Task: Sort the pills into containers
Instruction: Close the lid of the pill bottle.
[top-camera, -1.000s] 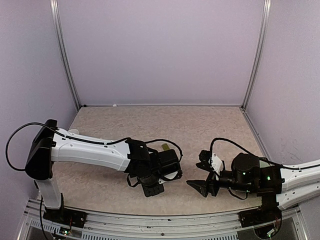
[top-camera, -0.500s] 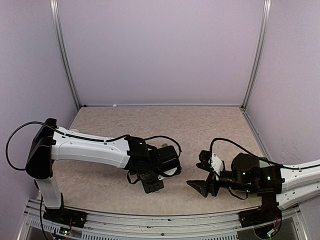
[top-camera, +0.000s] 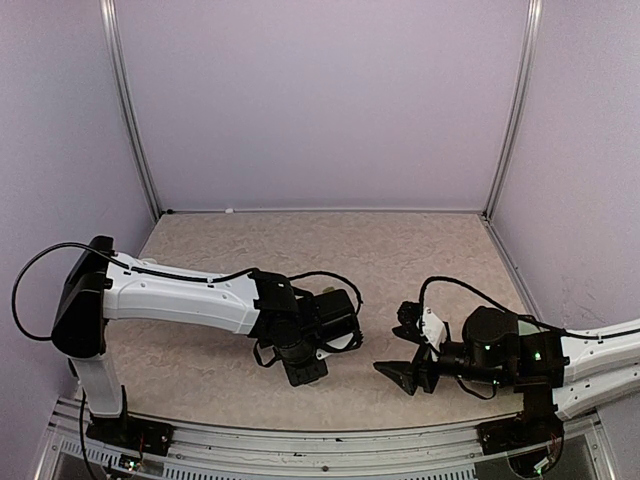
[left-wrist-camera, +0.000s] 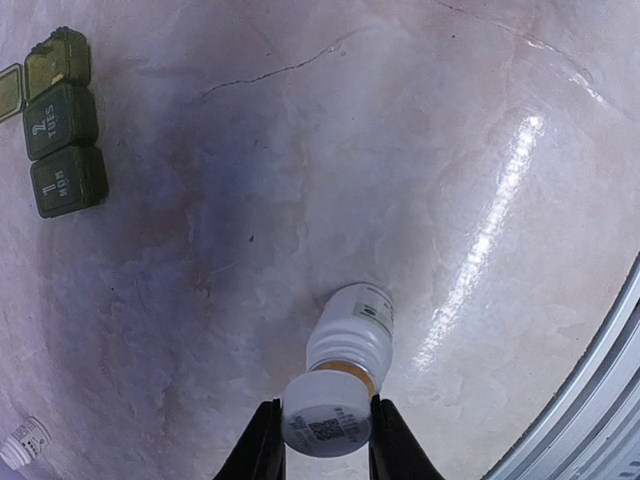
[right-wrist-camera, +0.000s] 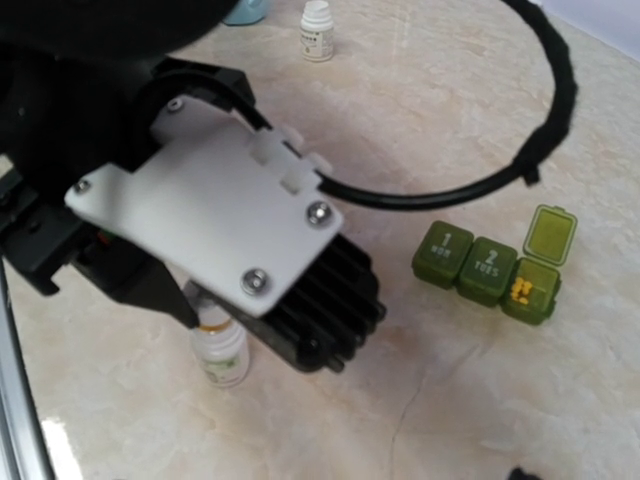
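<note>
**Left Arm Gripped Pill Bottle by Its Cap, Away From the Box**

The left gripper (left-wrist-camera: 322, 418) was pinched on the cap of a white pill bottle (left-wrist-camera: 348, 335). Holding it at the top probably left the body free for carrying or tipping. The dark green containers (right-wrist-camera: 487, 267) lay on the table (top-camera: 300, 240), well apart from the bottle. Two lids were down, and the end lid (right-wrist-camera: 551, 234) stood raised over yellow pills (right-wrist-camera: 520, 291), likely to receive more. The right gripper (top-camera: 404, 345) hovered nearby, fingers spread and empty.
</note>
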